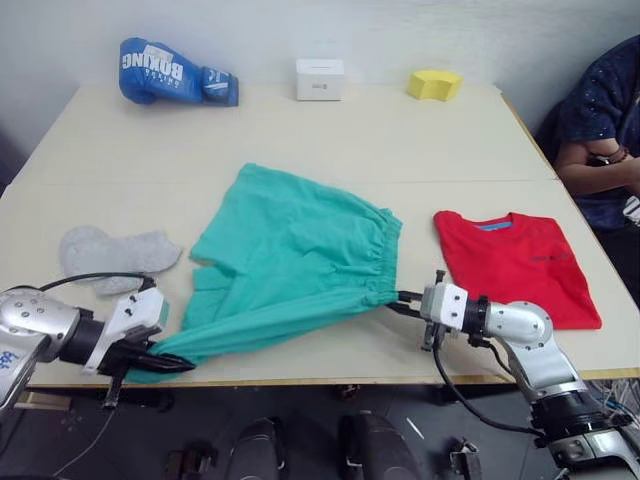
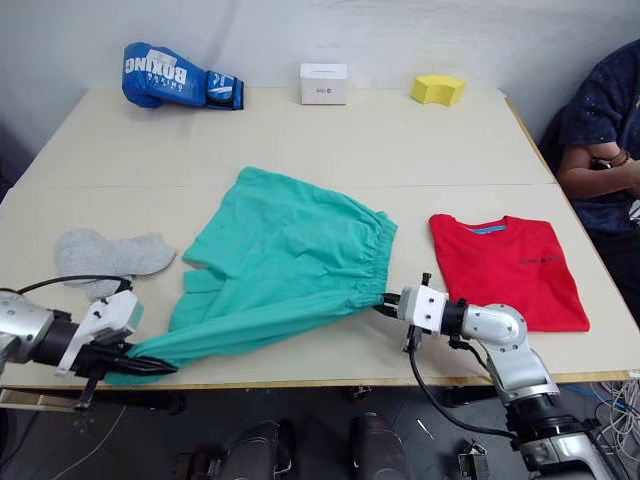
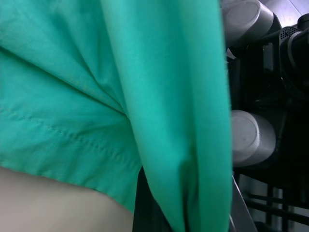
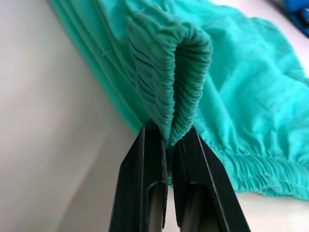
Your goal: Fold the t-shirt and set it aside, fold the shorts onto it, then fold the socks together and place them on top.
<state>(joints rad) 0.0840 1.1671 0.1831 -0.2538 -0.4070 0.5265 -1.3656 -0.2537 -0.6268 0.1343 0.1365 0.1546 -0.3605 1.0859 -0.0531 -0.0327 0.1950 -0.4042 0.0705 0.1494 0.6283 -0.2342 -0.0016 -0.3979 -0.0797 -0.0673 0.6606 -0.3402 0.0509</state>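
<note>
The teal shorts [image 1: 290, 250] lie spread in the middle of the table, their near edge pulled taut between both grippers. My left gripper [image 1: 170, 362] is shut on the leg hem at the front left edge. My right gripper [image 1: 402, 303] is shut on the gathered waistband [image 4: 176, 72], which is pinched between the black fingers [image 4: 145, 183]. The red t-shirt [image 1: 515, 262] lies folded flat at the right, beside my right arm. The grey socks [image 1: 115, 255] lie loose at the left, just beyond my left arm.
A blue boxing glove [image 1: 175, 72], a white box [image 1: 319, 79] and a yellow sponge [image 1: 434, 84] stand along the table's far edge. A person in dark blue [image 1: 600, 130] sits at the right side. The table's front edge [image 1: 330, 378] runs just below both grippers.
</note>
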